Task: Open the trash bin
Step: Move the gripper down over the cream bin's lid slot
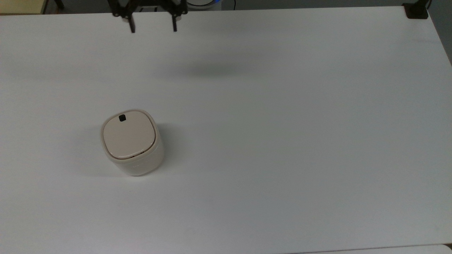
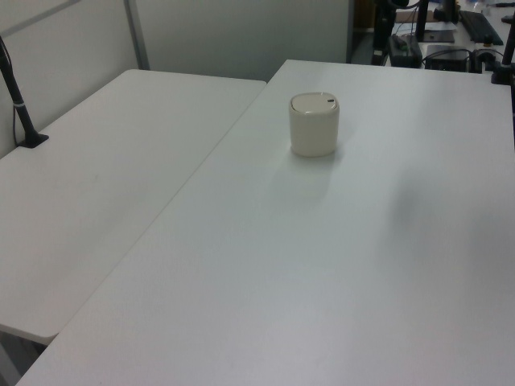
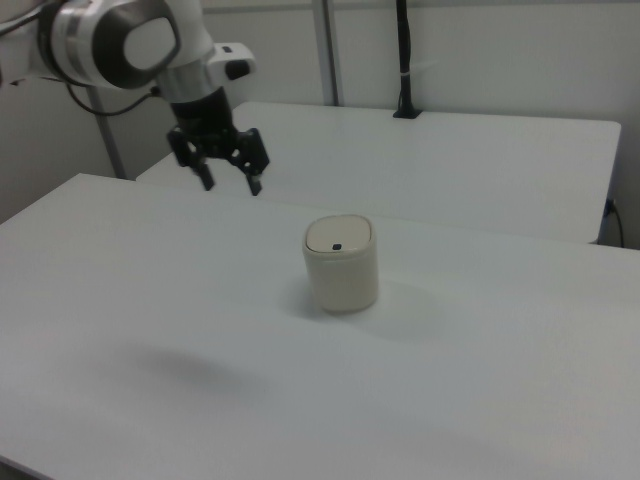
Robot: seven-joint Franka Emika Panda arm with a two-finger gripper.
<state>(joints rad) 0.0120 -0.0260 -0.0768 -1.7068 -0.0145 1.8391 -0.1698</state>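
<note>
white table (image 1: 282, 141) under soft even light | second white table (image 2: 105, 161) butted alongside | black pole (image 2: 20, 104) clamped at its edge | pale partition wall (image 2: 233, 32) behind
</note>
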